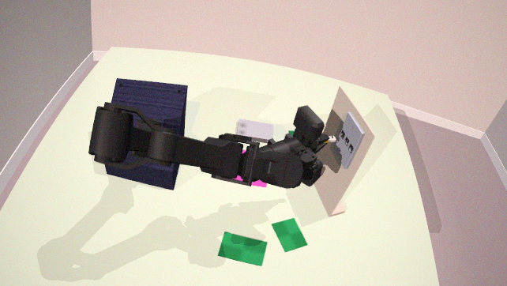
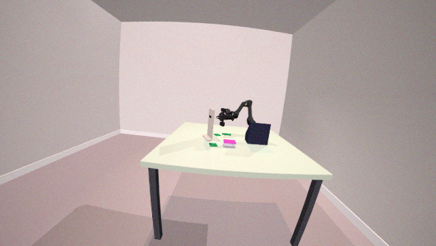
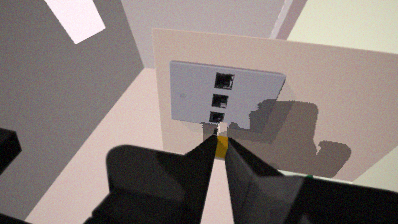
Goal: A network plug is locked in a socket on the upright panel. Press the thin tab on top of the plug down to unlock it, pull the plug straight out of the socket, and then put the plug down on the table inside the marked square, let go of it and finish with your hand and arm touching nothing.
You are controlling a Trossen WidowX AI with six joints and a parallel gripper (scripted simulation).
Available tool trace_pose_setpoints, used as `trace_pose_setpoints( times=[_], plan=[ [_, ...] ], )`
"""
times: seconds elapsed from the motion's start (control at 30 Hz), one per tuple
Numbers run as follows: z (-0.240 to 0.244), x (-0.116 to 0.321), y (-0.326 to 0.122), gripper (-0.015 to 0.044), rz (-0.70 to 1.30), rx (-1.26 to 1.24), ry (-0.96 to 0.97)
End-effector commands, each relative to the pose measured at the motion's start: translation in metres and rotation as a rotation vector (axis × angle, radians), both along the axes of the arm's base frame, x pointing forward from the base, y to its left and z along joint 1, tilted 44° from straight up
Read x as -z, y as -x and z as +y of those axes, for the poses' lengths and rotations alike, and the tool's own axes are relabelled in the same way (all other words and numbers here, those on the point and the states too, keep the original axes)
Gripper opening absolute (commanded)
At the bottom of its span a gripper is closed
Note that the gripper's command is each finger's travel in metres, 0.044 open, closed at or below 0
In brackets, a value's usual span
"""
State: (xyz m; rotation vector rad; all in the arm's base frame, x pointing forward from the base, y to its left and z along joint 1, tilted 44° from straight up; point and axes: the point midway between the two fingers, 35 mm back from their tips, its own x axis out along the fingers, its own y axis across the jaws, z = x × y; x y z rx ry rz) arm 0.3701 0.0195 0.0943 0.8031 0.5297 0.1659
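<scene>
My gripper (image 1: pixel 326 141) (image 2: pixel 217 117) (image 3: pixel 220 141) is shut on the network plug, a small white piece (image 1: pixel 332 138) (image 3: pixel 222 129) with a yellow part (image 3: pixel 221 148) between the fingertips. The plug is out of the socket and hangs in the air, a short gap before the upright panel (image 1: pixel 339 190) (image 2: pixel 210 128) (image 3: pixel 345 75). The grey socket plate (image 1: pixel 355 126) (image 3: pixel 192 102) shows three dark openings. The plug's tab cannot be made out. A pink marked area (image 1: pixel 259 184) (image 2: pixel 229 141) lies on the table, partly hidden under the arm in the top view.
A pale box (image 1: pixel 258 128) (image 2: pixel 229 146) lies beside the pink area. Green patches (image 1: pixel 242 250) (image 1: pixel 289 235) (image 2: pixel 213 145) lie on the table. A large navy block (image 1: pixel 152 95) (image 2: pixel 259 134) stands by the arm's base. The panel's foot (image 1: pixel 338 208) (image 2: pixel 206 138) rests on the table.
</scene>
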Motion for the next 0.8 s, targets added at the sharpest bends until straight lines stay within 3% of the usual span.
trace_pose_setpoints(
  times=[0.0, 0.77],
  plan=[
    [0.0, 0.0, 0.004, 0.0, 0.0, -0.004, 0.003],
    [-0.003, -0.004, 0.014, 0.0, 0.0, -0.004, 0.003]
  ],
)
